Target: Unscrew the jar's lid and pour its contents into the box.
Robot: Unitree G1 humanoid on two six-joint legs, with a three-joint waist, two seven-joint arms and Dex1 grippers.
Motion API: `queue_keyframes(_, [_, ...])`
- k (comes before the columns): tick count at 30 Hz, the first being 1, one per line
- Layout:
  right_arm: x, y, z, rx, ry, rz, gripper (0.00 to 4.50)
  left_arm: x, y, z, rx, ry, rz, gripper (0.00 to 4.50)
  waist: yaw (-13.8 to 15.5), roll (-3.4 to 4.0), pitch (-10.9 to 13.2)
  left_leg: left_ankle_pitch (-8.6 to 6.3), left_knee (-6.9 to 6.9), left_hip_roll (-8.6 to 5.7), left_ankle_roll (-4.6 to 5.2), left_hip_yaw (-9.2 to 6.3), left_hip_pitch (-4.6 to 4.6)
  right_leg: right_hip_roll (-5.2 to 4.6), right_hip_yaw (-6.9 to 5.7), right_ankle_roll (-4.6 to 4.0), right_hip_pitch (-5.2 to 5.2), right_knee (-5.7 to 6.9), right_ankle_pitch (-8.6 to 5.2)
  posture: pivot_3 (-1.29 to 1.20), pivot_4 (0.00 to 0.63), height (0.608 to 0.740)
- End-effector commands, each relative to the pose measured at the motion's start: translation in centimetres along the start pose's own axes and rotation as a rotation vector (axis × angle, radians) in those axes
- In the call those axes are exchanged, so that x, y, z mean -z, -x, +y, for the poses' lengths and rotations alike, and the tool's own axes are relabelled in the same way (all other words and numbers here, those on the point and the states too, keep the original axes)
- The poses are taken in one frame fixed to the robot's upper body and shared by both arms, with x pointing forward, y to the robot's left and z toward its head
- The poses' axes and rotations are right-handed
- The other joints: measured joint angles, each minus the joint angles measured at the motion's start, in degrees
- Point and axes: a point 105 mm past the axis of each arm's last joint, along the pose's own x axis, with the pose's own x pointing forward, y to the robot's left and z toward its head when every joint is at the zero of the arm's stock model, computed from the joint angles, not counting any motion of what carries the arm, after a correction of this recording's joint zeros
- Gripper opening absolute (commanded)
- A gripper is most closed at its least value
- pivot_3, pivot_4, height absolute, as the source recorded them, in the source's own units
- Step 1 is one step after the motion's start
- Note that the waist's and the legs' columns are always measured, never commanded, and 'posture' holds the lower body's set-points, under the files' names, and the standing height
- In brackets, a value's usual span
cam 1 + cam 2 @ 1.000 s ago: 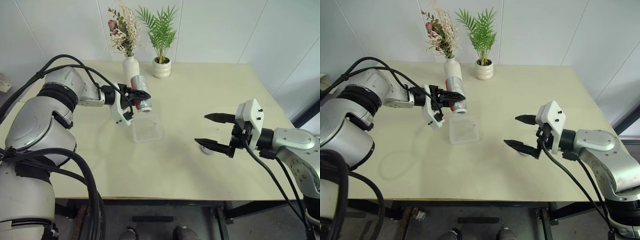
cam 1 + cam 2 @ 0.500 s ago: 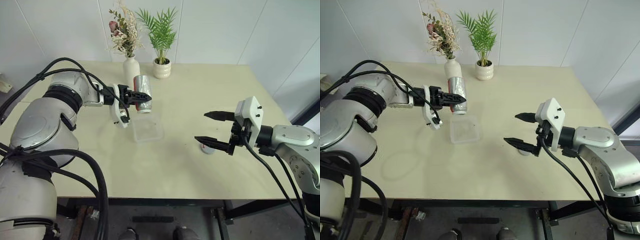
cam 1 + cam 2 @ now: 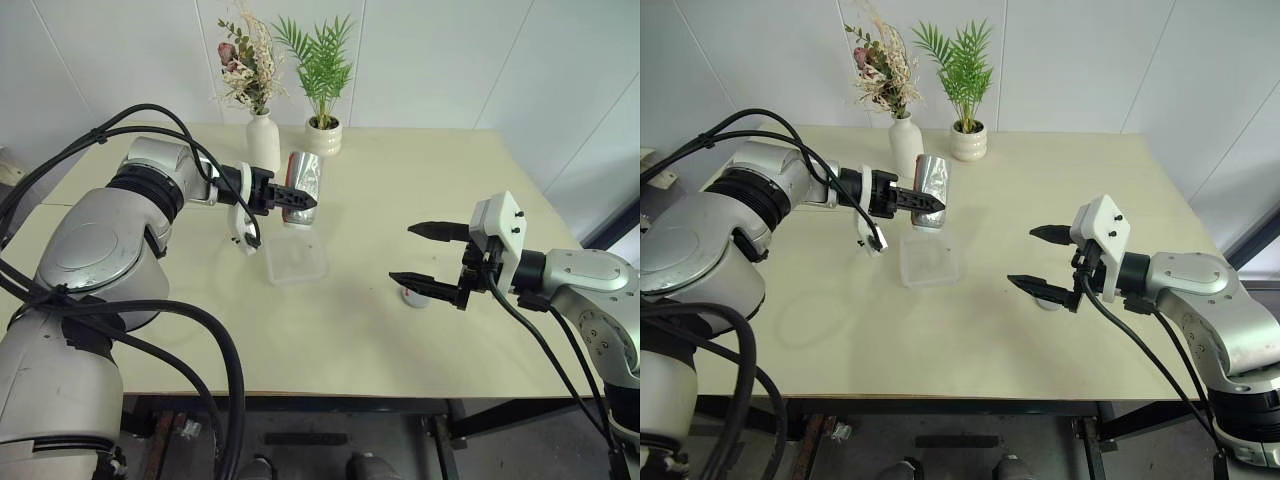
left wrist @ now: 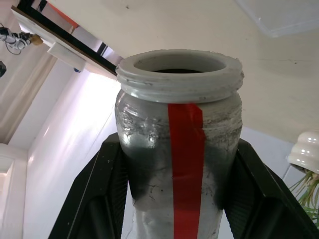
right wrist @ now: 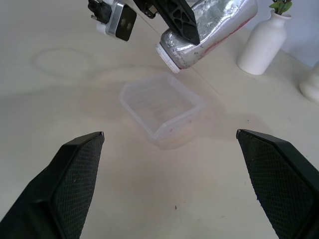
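White wall panels are standing behind a pale yellow counter (image 3: 380, 330). At the counter's far edge, a white vase (image 3: 263, 142) with dried flowers is sitting just beside a small white pot (image 3: 323, 136) holding a green plant.

The left hand (image 3: 297, 196) is pinching the jar (image 3: 302, 188) by its body, one black finger (image 4: 94, 199) pressing on each side. The jar is hanging in the air above the far edge of the box (image 3: 295, 257), tilted with its open mouth pointing down and toward the box. The left wrist view is showing a red stripe running along the jar's silver side and a threaded white rim with no lid on it. The contents cannot be made out inside the mouth.

The box is resting flat on the counter near the middle, clear and shallow. No bits can be made out in it.

The right hand (image 3: 432, 258) is hovering over the counter's right part, well apart from the box, with its two black fingers (image 5: 75, 174) spread wide and gripping nothing. The lid (image 3: 416, 296) is lying on the counter just beneath the right hand's lower finger.
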Motion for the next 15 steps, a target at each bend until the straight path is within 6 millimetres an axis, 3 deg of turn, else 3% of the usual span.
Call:
queue_keyframes(1, [-0.9, 0.3, -0.2, 0.004, 0.045, -0.003, 4.50, 1.9, 0.2, 1.0, -0.009, -0.098, 0.014, 2.13, 0.0, 0.00, 0.0, 0.00, 0.01, 0.00, 0.00, 0.00, 0.00, 0.00, 0.00, 0.00, 0.00, 0.00, 0.00, 0.00, 0.150, 0.740])
queue_keyframes(7, [-0.9, 0.2, -0.1, -0.003, 0.044, -0.006, 4.50, 2.0, -0.1, 1.1, 0.001, -0.204, -0.028, 2.13, 0.0, 0.00, 0.0, 0.00, 0.03, -0.01, 0.00, 0.01, 0.00, 0.00, 0.01, 0.00, 0.00, 0.06, 0.00, 0.00, 0.150, 0.740])
queue_keyframes(15, [-1.1, -0.1, -0.3, -0.012, 0.051, -0.016, 4.50, 3.5, -0.4, 3.0, -0.073, -0.300, -0.003, 2.13, 0.0, -0.04, 0.0, 0.00, 0.07, -0.01, 0.00, 0.01, 0.00, 0.00, 0.01, 0.00, -0.01, 0.11, 0.00, 0.00, 0.150, 0.740])
